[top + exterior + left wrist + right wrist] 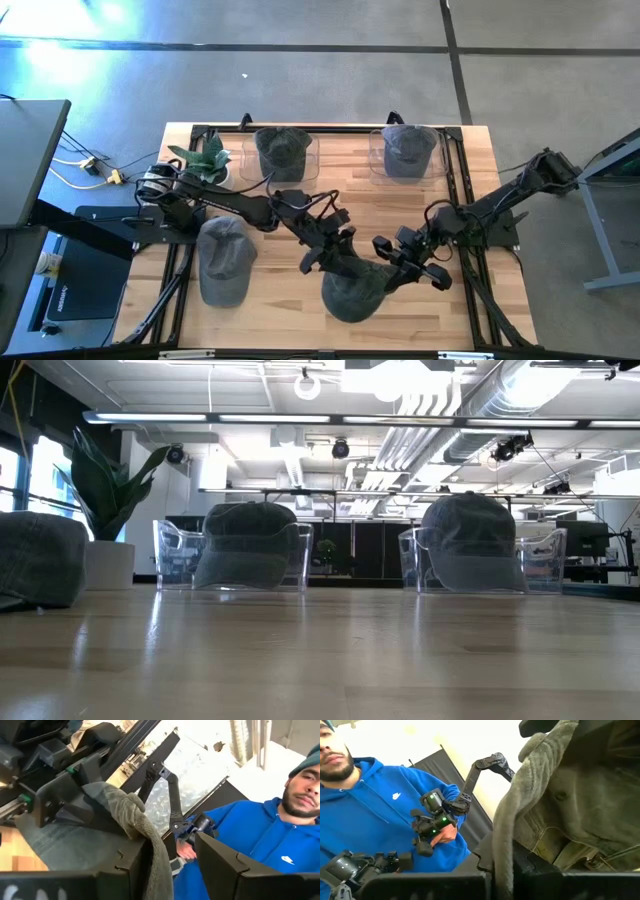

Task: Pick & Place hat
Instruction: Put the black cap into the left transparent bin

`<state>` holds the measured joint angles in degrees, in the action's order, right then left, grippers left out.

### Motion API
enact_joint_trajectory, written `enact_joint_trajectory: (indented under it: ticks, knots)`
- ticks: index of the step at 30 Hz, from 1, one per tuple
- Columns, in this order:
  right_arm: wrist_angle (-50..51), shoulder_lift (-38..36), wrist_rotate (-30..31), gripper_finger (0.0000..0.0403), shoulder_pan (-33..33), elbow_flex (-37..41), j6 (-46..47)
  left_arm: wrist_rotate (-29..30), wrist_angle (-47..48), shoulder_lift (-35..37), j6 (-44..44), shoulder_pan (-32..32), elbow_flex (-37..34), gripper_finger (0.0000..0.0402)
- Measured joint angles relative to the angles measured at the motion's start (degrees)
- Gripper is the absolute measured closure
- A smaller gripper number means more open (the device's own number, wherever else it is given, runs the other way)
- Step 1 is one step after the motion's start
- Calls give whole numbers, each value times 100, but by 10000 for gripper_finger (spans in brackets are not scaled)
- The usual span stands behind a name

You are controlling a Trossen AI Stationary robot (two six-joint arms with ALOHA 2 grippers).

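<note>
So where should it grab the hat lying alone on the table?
Probably the soft crown of the lone hat, coming from straight above. It lies flat with its brim against the table, so the edge gives little to pinch. The right gripper is shut on the front hat, and the left gripper is still closing on it.

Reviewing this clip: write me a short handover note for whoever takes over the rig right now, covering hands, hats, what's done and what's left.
Left hand and right hand: the right gripping the edge of a hat, the left still closing on the same hat, near the table's front edge; the cloth edge lies clamped between the right hand's fingers and loose between the left's in the wrist views.
Other hats: one in the left clear bin, one in the right clear bin, one loose hat on the wood at front left, in front of the plant.
Done: two hats binned, third grasped.
Left: place the held hat, then probably the loose one.
A person in a blue hoodie is close by.
</note>
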<state>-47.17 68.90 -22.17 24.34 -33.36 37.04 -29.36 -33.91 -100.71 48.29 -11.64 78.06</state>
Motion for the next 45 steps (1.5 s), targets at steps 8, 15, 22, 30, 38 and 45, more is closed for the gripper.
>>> enact_joint_trajectory:
  ticks: [8,15,22,30,38,45]
  knots:
    - [-101,0,-49,399,0,0,0,-95,-264,0,-308,0,0,334]
    - [-100,0,220,335,-28,0,294,-180,-153,0,-397,2,0,385]
    - [-627,0,-236,244,-119,0,627,-249,71,-2,-498,44,-4,398]
    - [-392,-44,-237,369,-118,0,612,-342,107,-2,-498,39,-4,399]
    - [603,-44,36,395,-244,-421,431,-1011,103,-2,-496,72,-4,399]
    - [3657,-44,30,397,-768,-1734,-671,-1905,374,154,-517,436,-7,401]
